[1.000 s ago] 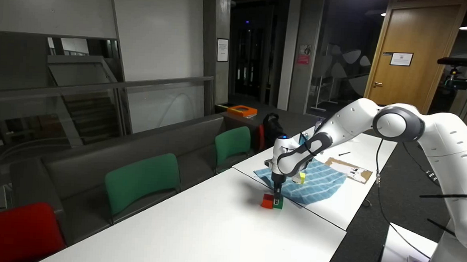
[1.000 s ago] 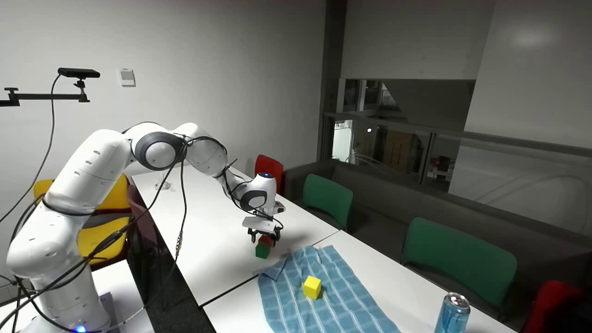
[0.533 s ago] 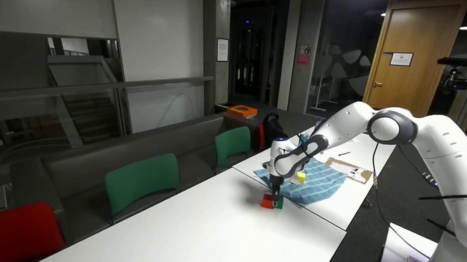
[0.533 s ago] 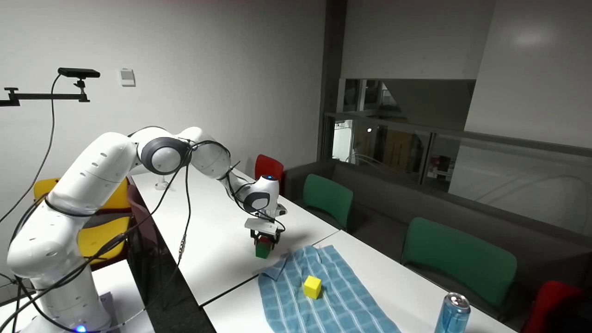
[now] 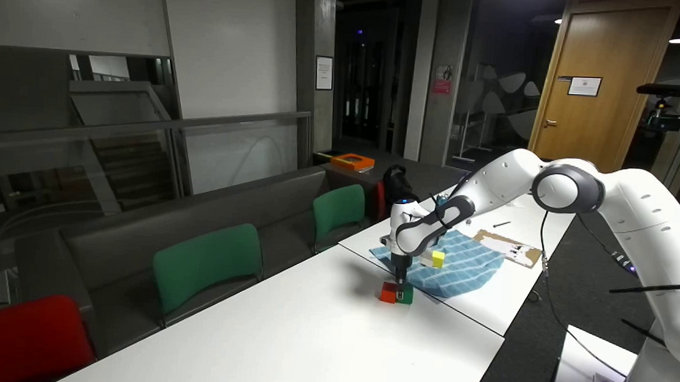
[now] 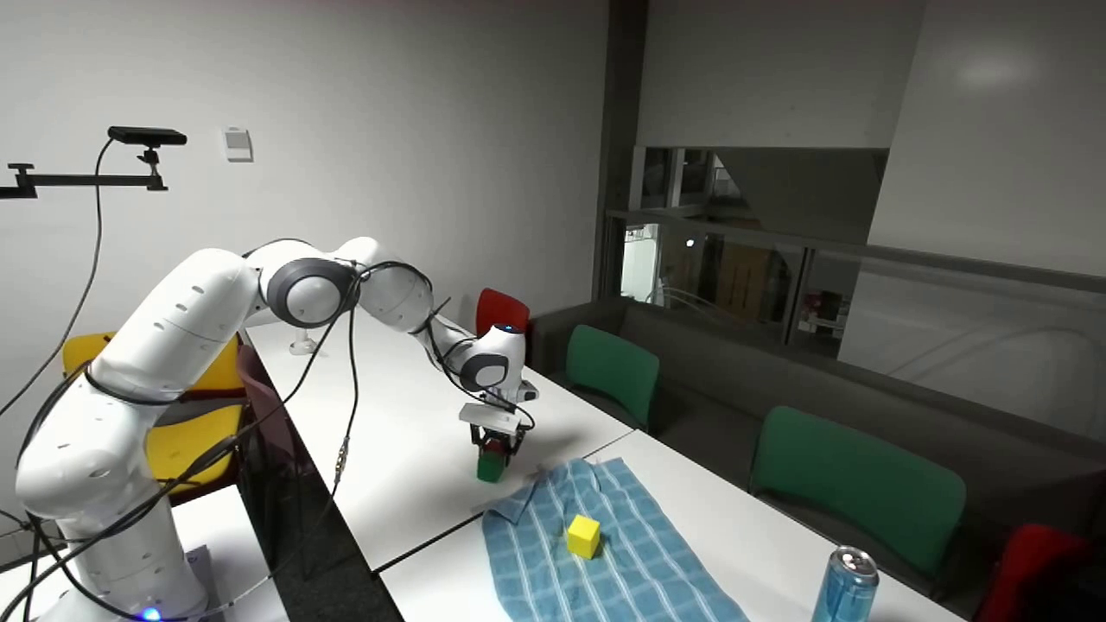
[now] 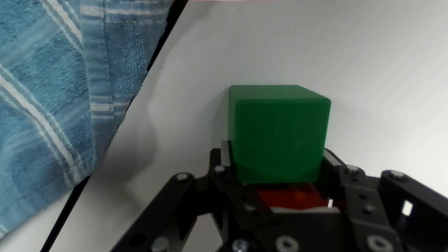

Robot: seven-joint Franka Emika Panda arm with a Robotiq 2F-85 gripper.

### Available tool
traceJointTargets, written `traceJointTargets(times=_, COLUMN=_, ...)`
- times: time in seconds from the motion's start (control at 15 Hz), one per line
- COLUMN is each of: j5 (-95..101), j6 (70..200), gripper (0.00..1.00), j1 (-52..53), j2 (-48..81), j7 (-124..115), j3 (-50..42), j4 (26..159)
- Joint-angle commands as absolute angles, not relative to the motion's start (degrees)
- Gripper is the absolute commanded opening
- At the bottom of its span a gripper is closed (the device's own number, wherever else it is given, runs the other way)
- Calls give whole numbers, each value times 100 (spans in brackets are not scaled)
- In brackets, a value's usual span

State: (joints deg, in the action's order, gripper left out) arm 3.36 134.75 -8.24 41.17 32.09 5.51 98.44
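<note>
Wrist view: at left lies a blue towel [image 7: 45, 87]; rightward, the claw [image 7: 278, 154] pinches the green block [image 7: 281, 136] from both sides, low on the white table [image 7: 385, 115], just beside the half-hidden red block [image 7: 294, 198]. The step looks like grasping; the next move likely calls for a firm, even squeeze before any lift. In an exterior view, the pillar notice [image 5: 324, 72] and door notice [image 5: 584, 85] are too small to read.
</note>
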Motion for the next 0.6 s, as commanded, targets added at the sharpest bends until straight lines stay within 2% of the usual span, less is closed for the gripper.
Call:
traceJointTargets(times=0.0, j5=553, j6=13356, gripper=31, j1=-651, j2=3647, j7=2674, j3=294, j4=10161)
traceJointTargets(times=0.53, j5=873, j6=13536, gripper=31, j1=-603, j2=2385, j7=1696, j3=-236, j4=11251)
